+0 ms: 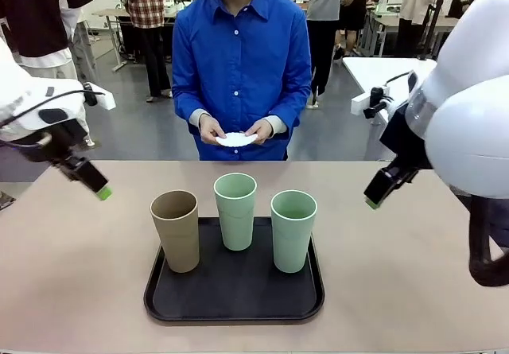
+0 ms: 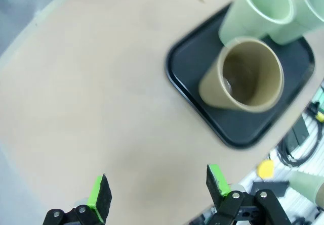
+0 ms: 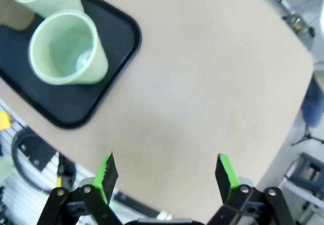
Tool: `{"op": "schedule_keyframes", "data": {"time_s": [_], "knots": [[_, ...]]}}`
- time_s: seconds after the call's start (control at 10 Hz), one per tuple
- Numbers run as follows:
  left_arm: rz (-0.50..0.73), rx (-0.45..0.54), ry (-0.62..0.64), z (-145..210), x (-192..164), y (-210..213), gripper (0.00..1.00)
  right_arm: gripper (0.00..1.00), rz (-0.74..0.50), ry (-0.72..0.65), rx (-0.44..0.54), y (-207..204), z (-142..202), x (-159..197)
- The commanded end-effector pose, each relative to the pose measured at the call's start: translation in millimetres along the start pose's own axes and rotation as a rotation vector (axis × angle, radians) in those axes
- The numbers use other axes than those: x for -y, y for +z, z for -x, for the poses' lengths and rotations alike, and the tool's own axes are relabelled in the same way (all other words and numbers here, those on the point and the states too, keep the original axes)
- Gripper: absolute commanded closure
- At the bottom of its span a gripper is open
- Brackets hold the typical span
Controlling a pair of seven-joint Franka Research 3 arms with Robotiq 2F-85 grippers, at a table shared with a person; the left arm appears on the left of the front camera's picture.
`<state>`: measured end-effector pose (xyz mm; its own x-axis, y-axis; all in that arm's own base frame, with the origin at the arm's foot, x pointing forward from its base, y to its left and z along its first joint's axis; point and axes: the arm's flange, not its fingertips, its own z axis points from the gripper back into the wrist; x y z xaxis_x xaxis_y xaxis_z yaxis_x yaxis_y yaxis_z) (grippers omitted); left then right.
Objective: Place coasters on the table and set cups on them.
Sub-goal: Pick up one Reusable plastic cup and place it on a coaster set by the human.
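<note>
Three cups stand on a black tray point(image 1: 159, 290): a tan cup point(image 1: 176, 231) at the left, a mint cup point(image 1: 235, 210) behind the middle, another mint cup point(image 1: 293, 230) at the right. Across the table point(image 1: 71, 266) a person holds white coasters point(image 1: 236, 139) in both hands. My left gripper point(image 1: 99, 188) hovers open above the table's left side, well clear of the tray. My right gripper point(image 1: 374, 199) hovers open at the right. In the left wrist view the tan cup point(image 2: 246, 76) sits ahead of my open gripper point(image 2: 159, 187); the right wrist view has a mint cup point(image 3: 68, 55) beyond my open gripper point(image 3: 167, 177).
The tray point(image 2: 192, 91) lies near the table's front edge point(image 1: 254, 346). Bare tabletop stretches to both sides of it and between it and the person. Cables and gear point(image 2: 296, 141) lie below the table edge. Other people and tables stand far behind.
</note>
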<state>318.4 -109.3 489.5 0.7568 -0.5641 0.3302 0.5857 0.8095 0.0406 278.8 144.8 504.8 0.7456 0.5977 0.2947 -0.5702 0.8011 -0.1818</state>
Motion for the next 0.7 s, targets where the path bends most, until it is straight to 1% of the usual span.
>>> {"op": "schedule_keyframes", "data": {"time_s": [0.0, 0.1, 0.2, 0.5, 0.6], "knots": [[0.049, -0.030, 0.043, 55, 30, 0, 0.00, 0.00, -0.035, -0.025, -0.037, -23, 75, -25], [0.038, -0.031, 0.070, 63, 33, -1, 0.00, 0.00, -0.068, -0.047, 0.010, -28, 80, -24], [0.031, -0.032, 0.005, 11, 9, 13, 0.00, 0.00, -0.005, -0.001, -0.026, 13, 12, -6], [0.031, -0.032, 0.005, 11, 9, 13, 0.00, 0.00, -0.005, -0.001, -0.026, 13, 12, -6], [0.044, -0.039, 0.013, 15, 13, 18, 0.00, 0.00, -0.019, -0.006, -0.029, 18, 17, -9]]}}
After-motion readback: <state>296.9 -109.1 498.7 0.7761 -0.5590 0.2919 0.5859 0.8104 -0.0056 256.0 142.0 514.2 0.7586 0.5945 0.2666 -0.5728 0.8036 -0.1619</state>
